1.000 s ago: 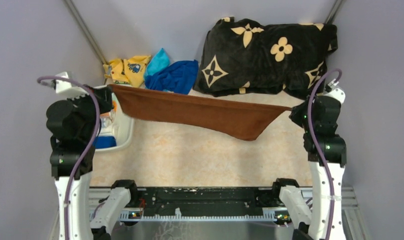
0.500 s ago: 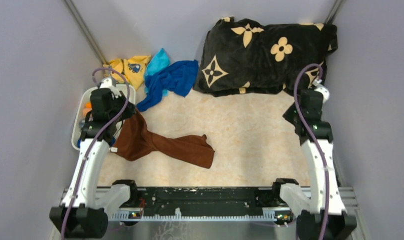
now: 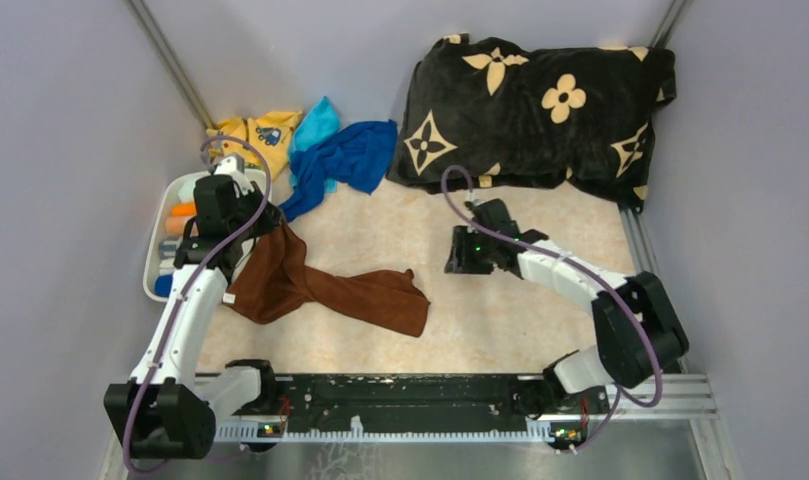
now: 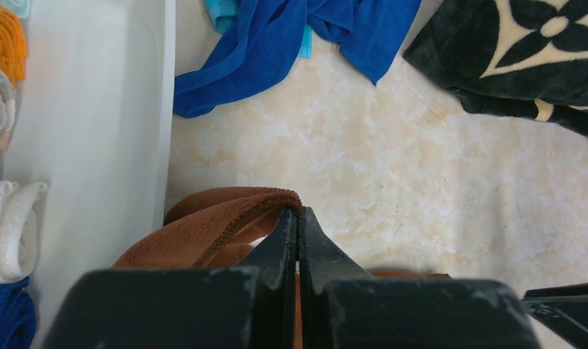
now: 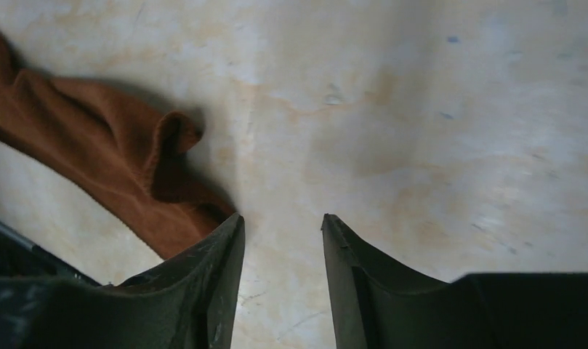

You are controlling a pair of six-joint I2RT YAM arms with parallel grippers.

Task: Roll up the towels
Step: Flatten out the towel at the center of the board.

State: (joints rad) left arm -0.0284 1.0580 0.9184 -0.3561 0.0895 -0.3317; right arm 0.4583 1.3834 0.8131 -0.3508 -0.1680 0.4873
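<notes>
At the left edge of the table (image 3: 520, 320), a white bin (image 3: 150, 268) holds rolled cloths (image 4: 11, 240) in orange, white and blue. The left arm crosses over its right side in the overhead view and hides part of it. Behind the bin, against the back wall, lies a yellow cloth (image 3: 255, 135). Just to its right is the cyan towel (image 3: 317, 120), with the blue towel (image 3: 345, 160) touching it and partly covering it. A large black cushion (image 3: 540, 100) with beige flowers fills the back right corner.

The brown towel (image 3: 330, 290) lies crumpled on the table in front of the bin, its left end lifted and its right end flat towards the centre. The left gripper (image 4: 299, 225) is fully closed and pinches a folded edge of that lifted end. The left wrist view shows this grip; from overhead the lifted end is also seen rising to the fingertips.

The right gripper (image 5: 282, 233) hangs over bare table near the middle, just right of the brown towel's loose end and apart from it. Its jaws stand partly open with nothing between them. The right wrist view shows that gap, and a curled corner of the towel beside the left finger; the overhead view also shows the corner.
</notes>
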